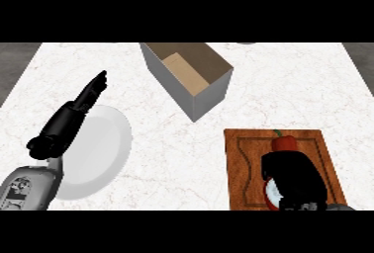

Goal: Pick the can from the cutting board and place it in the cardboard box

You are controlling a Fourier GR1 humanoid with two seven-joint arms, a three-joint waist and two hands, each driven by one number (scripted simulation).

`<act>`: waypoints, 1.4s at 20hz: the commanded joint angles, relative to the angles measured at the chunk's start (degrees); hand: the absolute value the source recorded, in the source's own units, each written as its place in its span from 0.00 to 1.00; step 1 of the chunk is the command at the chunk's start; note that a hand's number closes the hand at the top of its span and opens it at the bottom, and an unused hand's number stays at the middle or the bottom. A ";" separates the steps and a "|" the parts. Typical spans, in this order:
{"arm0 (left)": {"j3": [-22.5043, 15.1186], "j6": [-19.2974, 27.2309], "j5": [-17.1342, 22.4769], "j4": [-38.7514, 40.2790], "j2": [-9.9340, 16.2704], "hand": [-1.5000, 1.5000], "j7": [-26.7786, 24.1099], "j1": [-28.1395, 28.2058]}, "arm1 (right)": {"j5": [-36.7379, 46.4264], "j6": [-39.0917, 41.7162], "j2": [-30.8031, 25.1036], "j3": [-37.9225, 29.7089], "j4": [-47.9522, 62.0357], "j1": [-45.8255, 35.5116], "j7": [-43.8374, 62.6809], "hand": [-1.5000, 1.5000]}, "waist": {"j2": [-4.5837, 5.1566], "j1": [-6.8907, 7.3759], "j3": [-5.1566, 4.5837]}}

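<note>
White marble counter (306, 84) with an open cardboard box (191, 74) up top, white plate (99, 153) left, wooden cutting board (281, 168) right. Left hand (89, 94) rests over the plate, fingers straight and together. Right hand (292, 173) is curled over the red can (285, 143) lying on the board.

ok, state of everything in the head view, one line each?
cardboard box: open at the top, nothing seen inside, standing on the counter.
can: red, on the cutting board, mostly hidden by the right hand.
cutting board: flat on the counter, at the right.
right hand: over the can, fingers curled round it.
left hand: open, fingers straight, above the plate's edge.
plate: white, nothing on it.
</note>
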 commanded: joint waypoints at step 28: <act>-3.91 -1.99 -1.05 3.10 -3.62 0.50 1.71 -9.24 | 18.20 -33.73 33.94 -9.39 51.50 -62.52 13.41 1.00 | 1.78 7.41 0.15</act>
